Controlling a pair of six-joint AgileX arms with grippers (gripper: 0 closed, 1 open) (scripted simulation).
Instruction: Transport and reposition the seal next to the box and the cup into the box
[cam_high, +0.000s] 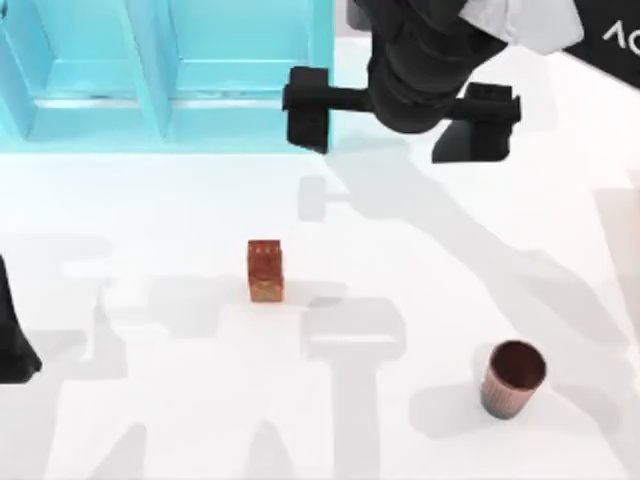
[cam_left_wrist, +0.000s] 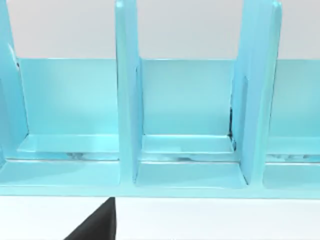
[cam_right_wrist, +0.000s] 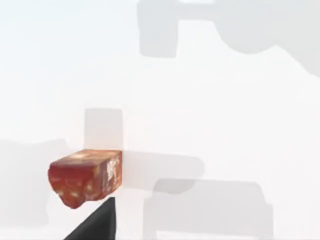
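The right gripper (cam_high: 400, 118) hangs high over the far side of the white table (cam_high: 150, 420), just off the right end of the light-blue box (cam_high: 165, 75), and its two dark fingers (cam_high: 308, 108) are spread wide apart with nothing between them. The seal (cam_high: 265, 270) stands upright on the bare table near the middle, well apart from that gripper and nearer to the viewer than it, slightly to the left of the gripper's left finger in the top view. It is also well clear of the box, with open table between the two. In the right wrist view the seal (cam_right_wrist: 86, 176) appears as a glossy red-brown block with pale mottling, resting alone on the white surface among grey shadows (a dark fingertip (cam_right_wrist: 95, 225) juts in at the edge of that view, not touching it). The cup (cam_high: 513, 377) stands upright, mouth up, toward the near right of the table, well apart from both the seal and the box, and nothing grips it. The left arm (cam_high: 12, 340) sits at the left edge of the table, and whether its fingers are apart or together cannot be told. Its wrist camera looks straight into the box (cam_left_wrist: 127, 100), showing upright dividers and open compartments.
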